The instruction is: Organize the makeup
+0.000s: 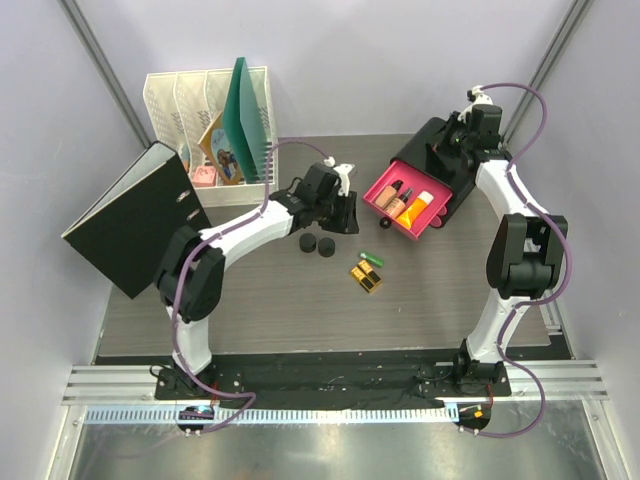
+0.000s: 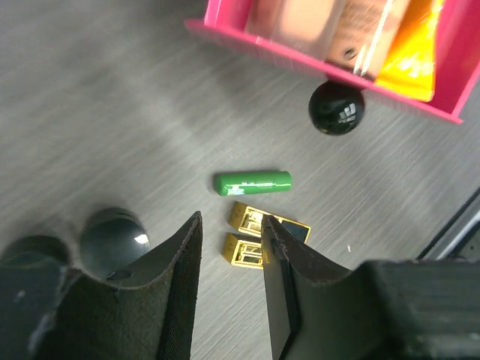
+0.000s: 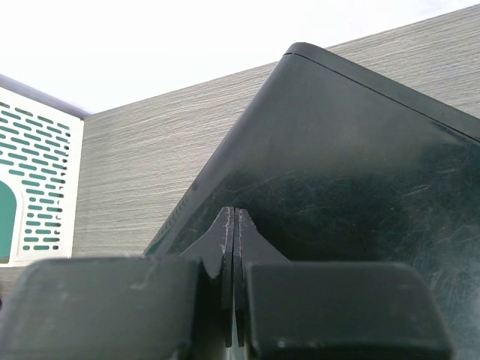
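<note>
Two black round jars (image 1: 316, 244) sit side by side mid-table, with a small green tube (image 1: 372, 257) and two gold-and-black cases (image 1: 366, 276) to their right. The peach bottle (image 1: 396, 196) and orange tube (image 1: 425, 207) lie in the open pink drawer (image 1: 378, 196). My left gripper (image 1: 345, 215) hovers open and empty just behind the jars. In the left wrist view, my left gripper (image 2: 231, 221) is above the table with the gold cases (image 2: 247, 251), green tube (image 2: 252, 182) and a jar (image 2: 112, 238) below. My right gripper (image 3: 232, 215) is shut and empty, resting against the top of the black box (image 3: 352, 165).
The black box (image 1: 432, 152) stands back right, and its drawer's round black knob (image 2: 337, 107) faces the table's middle. A black binder (image 1: 130, 215) leans at the left. A white file rack (image 1: 190, 100) with a green folder (image 1: 243, 115) stands at the back left.
</note>
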`<action>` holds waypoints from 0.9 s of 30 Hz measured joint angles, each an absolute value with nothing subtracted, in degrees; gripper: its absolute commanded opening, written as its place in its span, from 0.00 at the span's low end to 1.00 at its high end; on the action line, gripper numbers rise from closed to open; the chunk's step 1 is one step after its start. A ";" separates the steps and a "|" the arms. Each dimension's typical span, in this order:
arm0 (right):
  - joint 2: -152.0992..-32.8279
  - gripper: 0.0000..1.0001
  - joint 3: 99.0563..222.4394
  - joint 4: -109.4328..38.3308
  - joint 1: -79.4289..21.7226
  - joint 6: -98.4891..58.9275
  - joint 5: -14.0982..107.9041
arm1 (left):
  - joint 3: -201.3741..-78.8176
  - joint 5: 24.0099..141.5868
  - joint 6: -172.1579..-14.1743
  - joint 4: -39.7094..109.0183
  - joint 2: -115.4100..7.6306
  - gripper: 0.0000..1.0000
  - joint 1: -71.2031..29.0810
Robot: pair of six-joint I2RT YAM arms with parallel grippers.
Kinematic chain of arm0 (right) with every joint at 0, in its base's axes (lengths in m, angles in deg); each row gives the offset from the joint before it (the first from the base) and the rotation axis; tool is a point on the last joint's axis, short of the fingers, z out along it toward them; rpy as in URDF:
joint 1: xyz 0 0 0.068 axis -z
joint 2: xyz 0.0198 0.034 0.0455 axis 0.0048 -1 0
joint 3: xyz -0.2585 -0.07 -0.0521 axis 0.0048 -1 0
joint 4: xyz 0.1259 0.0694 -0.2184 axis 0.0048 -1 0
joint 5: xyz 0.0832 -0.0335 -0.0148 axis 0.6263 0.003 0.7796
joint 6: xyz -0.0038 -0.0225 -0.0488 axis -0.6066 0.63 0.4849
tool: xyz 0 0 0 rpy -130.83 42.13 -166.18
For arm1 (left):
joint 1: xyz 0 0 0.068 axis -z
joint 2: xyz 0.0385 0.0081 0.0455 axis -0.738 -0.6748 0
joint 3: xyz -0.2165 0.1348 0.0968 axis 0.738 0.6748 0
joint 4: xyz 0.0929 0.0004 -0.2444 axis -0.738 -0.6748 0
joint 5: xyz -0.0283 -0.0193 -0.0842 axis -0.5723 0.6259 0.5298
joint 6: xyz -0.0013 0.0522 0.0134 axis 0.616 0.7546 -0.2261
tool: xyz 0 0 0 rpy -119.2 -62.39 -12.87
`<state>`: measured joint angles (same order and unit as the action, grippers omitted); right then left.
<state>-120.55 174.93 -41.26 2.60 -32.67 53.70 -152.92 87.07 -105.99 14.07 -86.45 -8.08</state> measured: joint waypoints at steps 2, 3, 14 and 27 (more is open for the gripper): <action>-120.55 0.01 174.91 -41.26 2.60 -32.67 53.70 | -152.35 88.49 -107.30 14.88 -88.22 0.36 -7.86; -120.55 0.01 174.91 -41.26 2.60 -32.65 53.70 | -151.98 89.15 -108.07 15.60 -89.00 0.35 -7.75; -120.53 0.01 174.89 -41.24 2.60 -32.65 53.68 | -151.74 93.32 -119.04 28.15 -95.67 0.00 -7.03; -120.50 0.01 174.85 -41.22 2.58 -32.65 53.57 | -152.26 94.20 -131.76 43.07 -101.86 0.00 -6.37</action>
<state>-120.50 174.85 -41.22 2.58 -32.65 53.57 -152.26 94.20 -131.76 43.07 -101.86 -6.37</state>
